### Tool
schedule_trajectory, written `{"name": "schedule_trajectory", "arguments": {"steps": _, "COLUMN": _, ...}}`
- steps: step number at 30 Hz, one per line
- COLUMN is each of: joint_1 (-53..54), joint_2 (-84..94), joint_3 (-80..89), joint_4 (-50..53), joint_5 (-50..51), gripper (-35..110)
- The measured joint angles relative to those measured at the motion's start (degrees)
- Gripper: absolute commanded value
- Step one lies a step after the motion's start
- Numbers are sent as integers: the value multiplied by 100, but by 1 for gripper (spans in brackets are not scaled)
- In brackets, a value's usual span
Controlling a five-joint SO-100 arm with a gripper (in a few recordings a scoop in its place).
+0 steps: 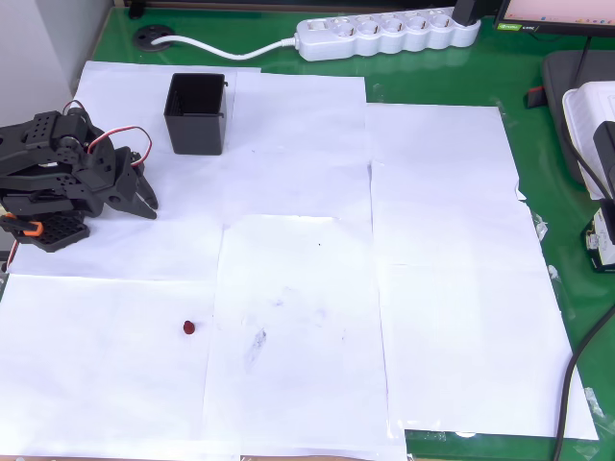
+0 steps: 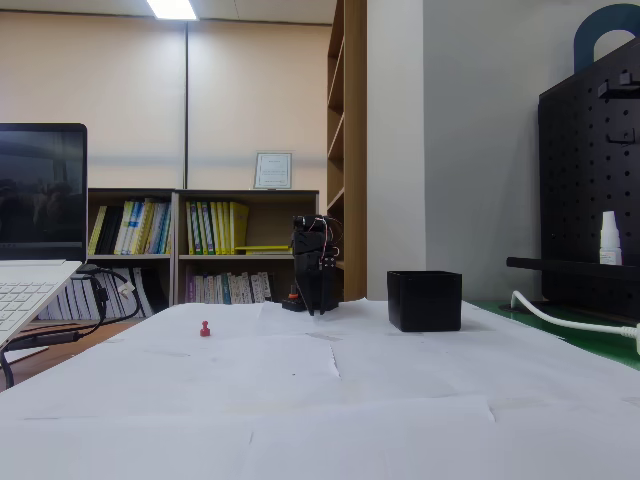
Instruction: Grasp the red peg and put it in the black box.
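Red and tiny, the peg (image 1: 189, 327) sits alone on the white paper sheets (image 1: 442, 288), well apart from the claw (image 1: 146, 200) and, in the overhead view, below and a little to the right of its tips. It looks hard, light and rounded, so it may roll or squirt out under a clumsy pinch. The best hold, I judge, is straight across its widest part, with the fingers coming down on either side, low to the paper.

Folded back over its base, the black arm (image 1: 58, 178) carries nothing. The claw's dark fingers lie close together, but whether they touch or leave a thin gap I cannot tell. The black box (image 1: 197, 113) stands just above and right of the tips in the overhead view, much nearer to them than the peg is.

From above, the box shows its open top, its ribbed inner walls and the flat spacing of peg, box and claw. The fixed view, low at table level, shows instead that the peg (image 2: 205, 329) stands upright with a small knob on top, and how tall the box (image 2: 425, 300) walls rise.
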Motion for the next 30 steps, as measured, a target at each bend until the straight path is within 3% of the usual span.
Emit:
{"name": "schedule_trajectory", "arguments": {"steps": 15, "joint_1": 62, "joint_2": -62, "joint_3": -9, "joint_4": 9, "joint_5": 18, "gripper": 0}}
{"name": "schedule_trajectory", "arguments": {"steps": 24, "joint_1": 1450, "joint_2": -62, "joint_3": 325, "joint_4": -308, "joint_5": 545, "gripper": 0}}
{"name": "schedule_trajectory", "arguments": {"steps": 30, "joint_1": 2355, "joint_2": -62, "joint_3": 343, "joint_4": -1468, "joint_5": -185, "gripper": 0}}
